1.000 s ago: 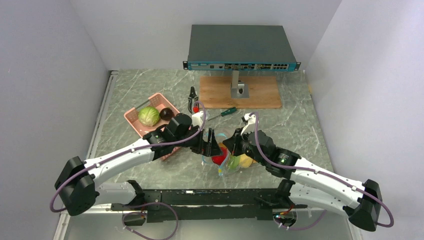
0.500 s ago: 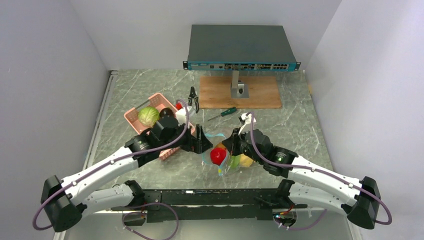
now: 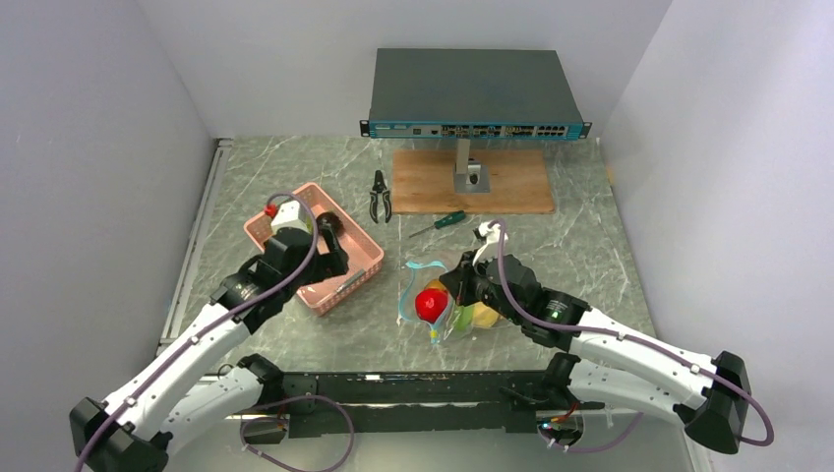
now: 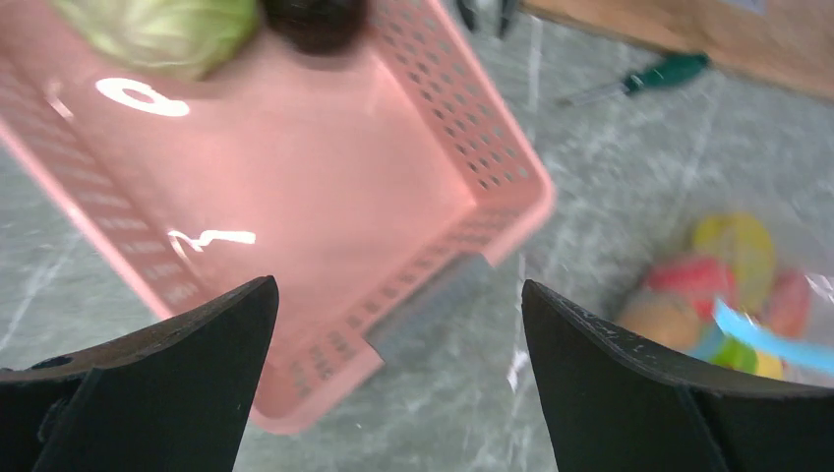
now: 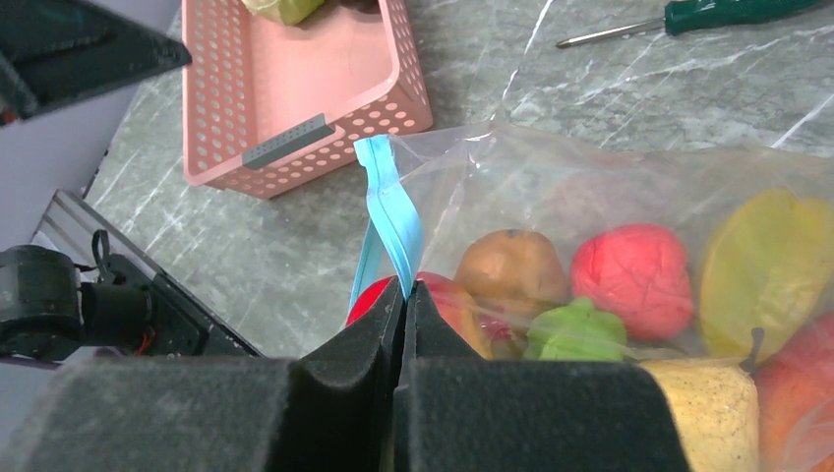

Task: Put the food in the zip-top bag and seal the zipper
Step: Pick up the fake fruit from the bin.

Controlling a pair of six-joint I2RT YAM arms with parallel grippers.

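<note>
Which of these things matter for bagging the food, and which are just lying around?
Job: zip-top bag, its zipper, food inside it, pink basket holding cabbage and a dark item.
Lying about: screwdriver, pliers, wooden board, network switch.

Plain pale-grey walls point(image 3: 98, 147) close in three sides of a grey veined marble tabletop point(image 3: 590, 246) — evenly lit by soft light. A brown rectangular wooden board point(image 3: 521, 189) lies flat on it near the back wall.

light: bright, even | glare: white streaks on pink basket point(image 4: 325, 197) | left wrist blurred | right wrist sharp
</note>
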